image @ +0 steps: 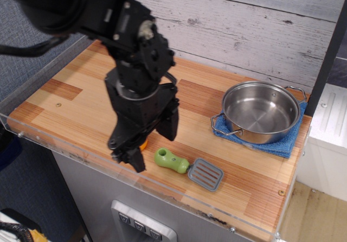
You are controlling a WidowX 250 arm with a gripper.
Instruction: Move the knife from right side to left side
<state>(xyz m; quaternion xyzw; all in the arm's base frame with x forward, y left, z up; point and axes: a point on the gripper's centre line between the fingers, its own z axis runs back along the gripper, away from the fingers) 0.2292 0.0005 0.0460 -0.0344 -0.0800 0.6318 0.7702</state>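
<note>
My tool [153, 142] hangs with its fingers spread wide and empty, low in the middle of the frame. The knife [189, 168] lies flat on the table [81, 98] just right of it, green handle toward my tool. A steel pot [260, 112] sits at right on a blue cloth [282, 144].

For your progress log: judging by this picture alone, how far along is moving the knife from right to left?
Done: nothing, since the knife lies flat near the table's front edge, ungrasped. In hand: the gripper hangs open just left of its green handle, over an orange toy. Left: gripping it, lifting it and carrying it to the left side.
</note>
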